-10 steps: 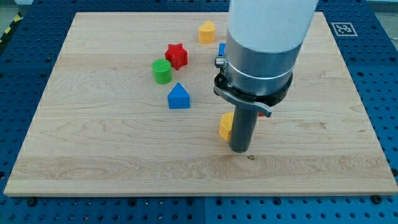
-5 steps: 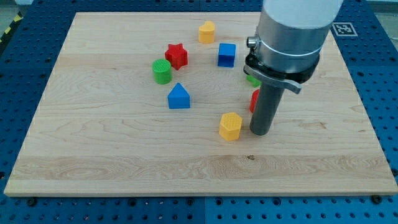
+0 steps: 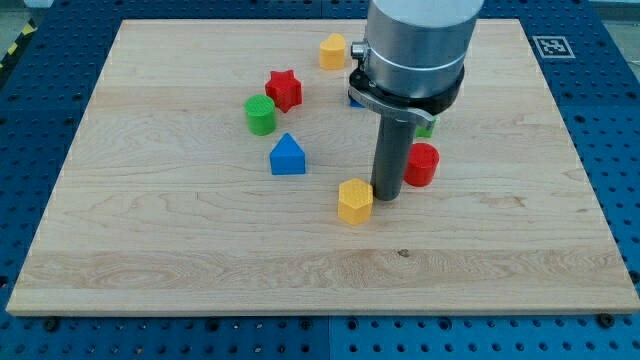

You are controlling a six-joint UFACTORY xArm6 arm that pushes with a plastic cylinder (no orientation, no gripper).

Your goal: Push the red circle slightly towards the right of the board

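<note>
The red circle [image 3: 422,165] is a short red cylinder right of the board's middle. My tip [image 3: 387,194] stands just to its left, close to touching it. A yellow hexagon block [image 3: 354,201] lies at the tip's lower left, against the rod. A green block [image 3: 427,127] peeks out behind the rod above the red circle. A blue block [image 3: 353,97] is mostly hidden behind the arm.
A red star [image 3: 284,89], a green cylinder [image 3: 260,115] and a blue house-shaped block [image 3: 287,155] sit left of the middle. A yellow block [image 3: 332,50] lies near the view's top. The wooden board [image 3: 150,250] ends at blue pegboard.
My tip moved left and slightly up, from below the red circle to its left side. The yellow hexagon slid a little left. The arm now covers the blue block.
</note>
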